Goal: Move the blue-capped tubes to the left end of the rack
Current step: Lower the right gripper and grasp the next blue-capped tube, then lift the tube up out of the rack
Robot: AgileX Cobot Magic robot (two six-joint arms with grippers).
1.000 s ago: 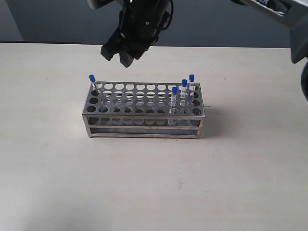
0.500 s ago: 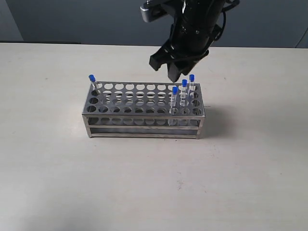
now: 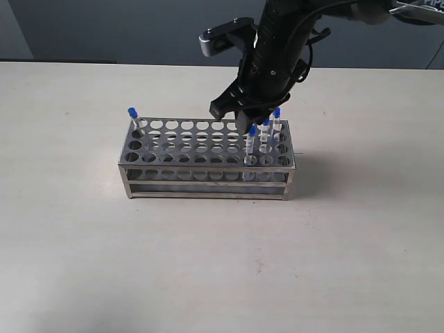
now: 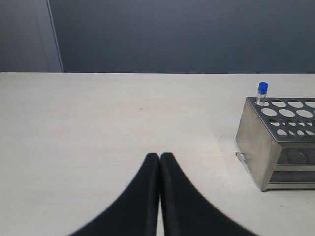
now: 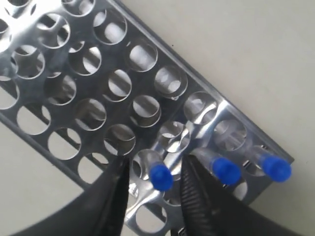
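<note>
My left claw (image 4: 160, 158) hung above the table (image 3: 208, 263), its two black fingers pressed together with nothing between them, well apart from the rack (image 3: 208, 165). The steel rack stood near the middle of the table. At its left end the lone blue-capped tube (image 3: 133, 119) stood in the back corner hole, leaning a little. Further right, my right claw (image 3: 233, 118) hovered low over the rack's top plate with its fingers apart. They straddled the blue cap of the front tube (image 3: 252, 139), with a gap showing on either side of it. Just beside that one stood the middle tube (image 3: 266, 129) and the back tube (image 3: 277, 119). The three stepped diagonally toward the rack's back right corner, each upright in its own hole.
</note>
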